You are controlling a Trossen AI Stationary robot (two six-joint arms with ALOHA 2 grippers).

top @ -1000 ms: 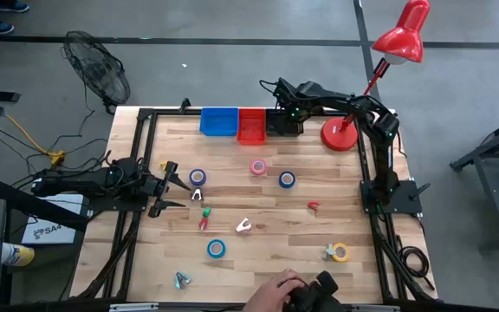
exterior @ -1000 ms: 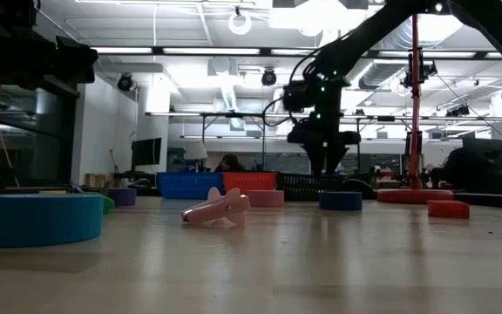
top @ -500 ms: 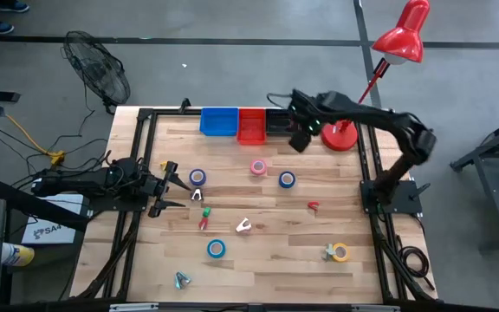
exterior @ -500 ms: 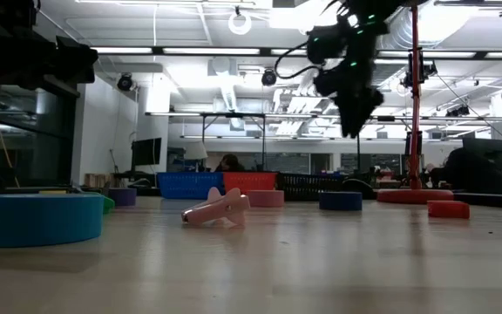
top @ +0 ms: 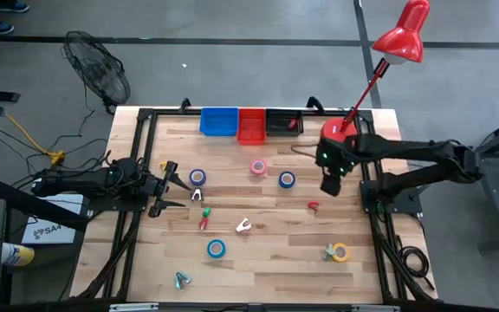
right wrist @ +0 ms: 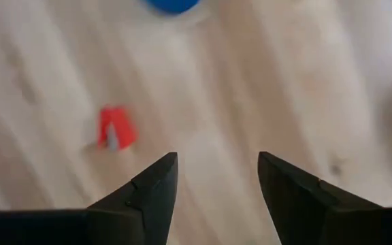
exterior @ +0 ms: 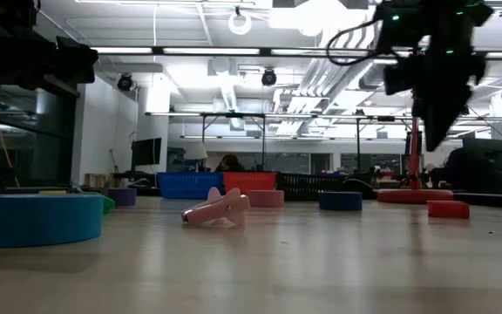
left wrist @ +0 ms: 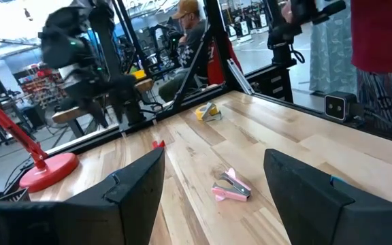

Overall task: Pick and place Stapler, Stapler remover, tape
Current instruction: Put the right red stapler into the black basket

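Note:
My right gripper (top: pixel 330 185) (right wrist: pixel 216 160) hangs open and empty above the table's right part, fingers pointing down, high over the wood in the low view (exterior: pixel 434 122). Below it lie a small red staple remover (right wrist: pixel 114 129) (top: pixel 313 206) and a blue tape roll (top: pixel 287 179). More tape lies flat on the wood: pink (top: pixel 258 167), blue (top: pixel 197 177), blue (top: pixel 217 249), yellow (top: pixel 340 252). A pink staple remover (top: pixel 243 226) (left wrist: pixel 231 187) and a red-green stapler (top: pixel 204 218) lie mid-table. My left gripper (top: pixel 176 189) (left wrist: pixel 213 153) waits open at the left side.
Blue (top: pixel 219 121), red (top: pixel 252 126) and black (top: pixel 284 121) bins stand along the far edge; a small red thing lies in the black one. A red lamp's base (top: pixel 338 135) sits at the far right corner. Another small tool (top: pixel 181 279) lies near the near-left corner.
My right gripper has left the black bin at the far edge, risen, and swung toward the table's right and near side; it now hangs over the wood to the right of the blue roll and the red remover. A person's hand at the near edge has gone from view.

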